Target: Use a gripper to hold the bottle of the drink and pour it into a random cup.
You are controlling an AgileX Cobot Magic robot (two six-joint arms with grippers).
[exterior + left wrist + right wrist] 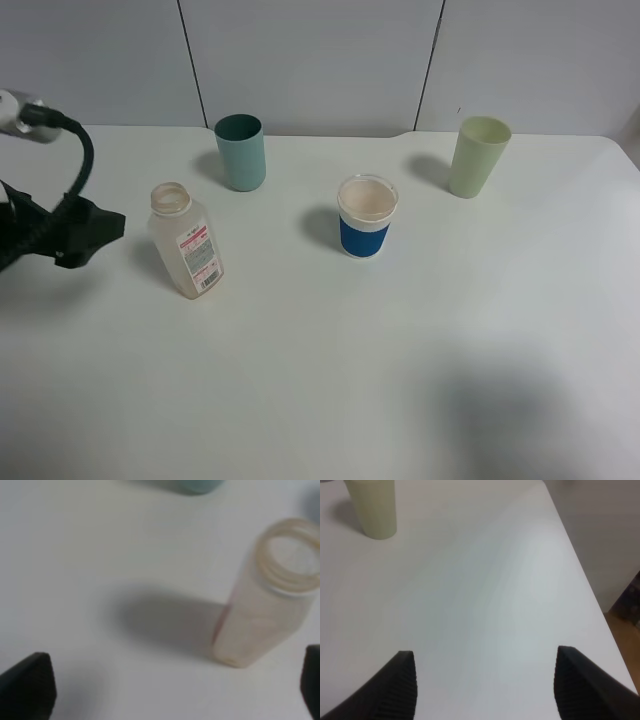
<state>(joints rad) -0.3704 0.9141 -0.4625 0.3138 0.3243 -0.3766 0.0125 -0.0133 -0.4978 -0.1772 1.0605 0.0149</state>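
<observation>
The bottle (185, 240) stands upright and uncapped on the white table, clear with a white and red label. The drink is out of view; I make out no liquid inside. My left gripper (105, 232) hovers just left of the bottle, apart from it. In the left wrist view the gripper (170, 682) is open, its fingertips (27, 685) spread wide, with the bottle (265, 625) ahead and off to one side. The teal cup (241, 152) stands behind the bottle. My right gripper (485, 680) is open over bare table and is out of the exterior high view.
A white cup with a blue band (367, 217) stands mid-table. A taller pale yellow-green cup (478, 156) is at the back right, also seen as the pale cup (372, 507) in the right wrist view. The table's right edge (590, 595) drops off beside the right gripper.
</observation>
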